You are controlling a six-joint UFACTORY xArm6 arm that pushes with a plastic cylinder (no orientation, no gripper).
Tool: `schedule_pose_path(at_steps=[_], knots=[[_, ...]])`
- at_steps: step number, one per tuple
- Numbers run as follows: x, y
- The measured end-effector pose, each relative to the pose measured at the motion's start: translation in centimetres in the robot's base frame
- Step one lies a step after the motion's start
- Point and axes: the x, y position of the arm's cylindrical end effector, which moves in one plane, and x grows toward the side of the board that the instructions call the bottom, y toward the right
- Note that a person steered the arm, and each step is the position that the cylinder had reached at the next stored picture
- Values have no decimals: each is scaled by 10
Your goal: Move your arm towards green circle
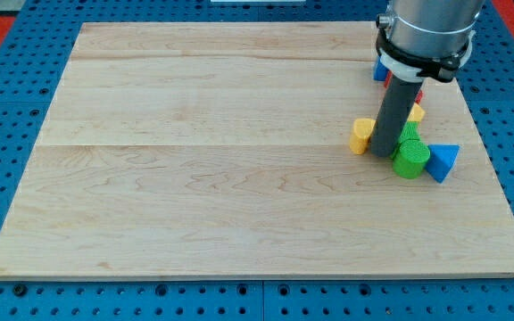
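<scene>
my tip (383, 153) sits just left of the green circle (410, 160), with no pincer to part or clamp, so the step looks nearly done; ease right gently, sparing the blue triangle (443, 161) touching the circle's right and the yellow block (360, 136) left of it.

This looks like a robot lab, not a home. I work on a plain wood board (239, 152) set on a blue metal plate full of small holes (7, 89), with little toy blocks (410, 160) to push.
</scene>
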Motion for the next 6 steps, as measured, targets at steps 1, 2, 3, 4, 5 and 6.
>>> schedule_pose_path(at_steps=[1,2,3,4,5,6], knots=[[-9,-1],[-4,-3],[10,-6],[24,-10],[37,-10],[41,-6]])
